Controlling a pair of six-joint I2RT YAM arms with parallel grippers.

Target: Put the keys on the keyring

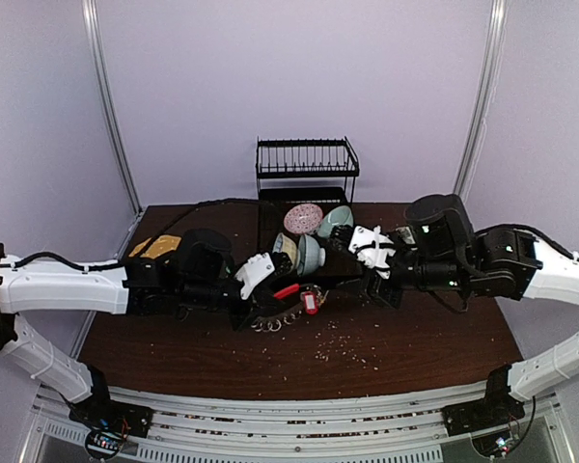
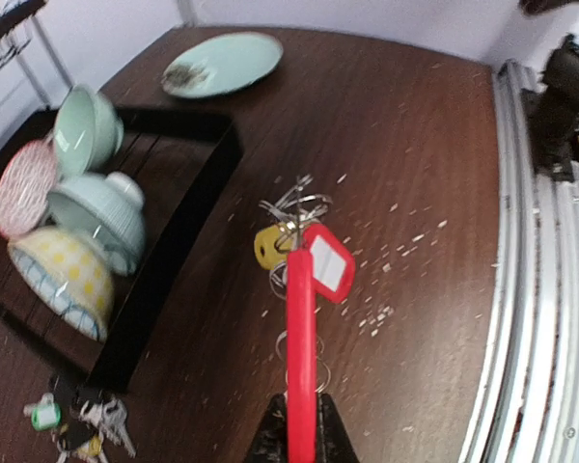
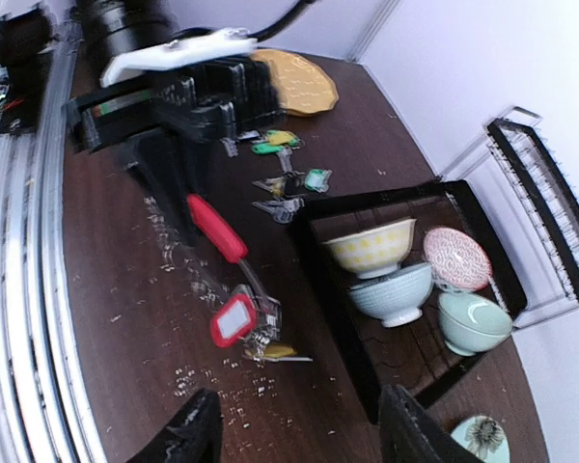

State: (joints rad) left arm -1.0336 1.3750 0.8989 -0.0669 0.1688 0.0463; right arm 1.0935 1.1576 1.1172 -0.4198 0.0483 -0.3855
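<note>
Surrounding keyring (image 2: 301, 357), bowls (image 2: 96, 217), crumbs (image 2: 379, 314), loose keys (image 2: 108, 421)

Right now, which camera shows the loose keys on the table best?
Right wrist. The loose keys lie unobstructed near mid-frame, with green, yellow and teal tags distinguishable. Left wrist catches them only at its bottom-left corner, small and blurred. In top external I cannot find them; the left arm likely covers them.
</note>
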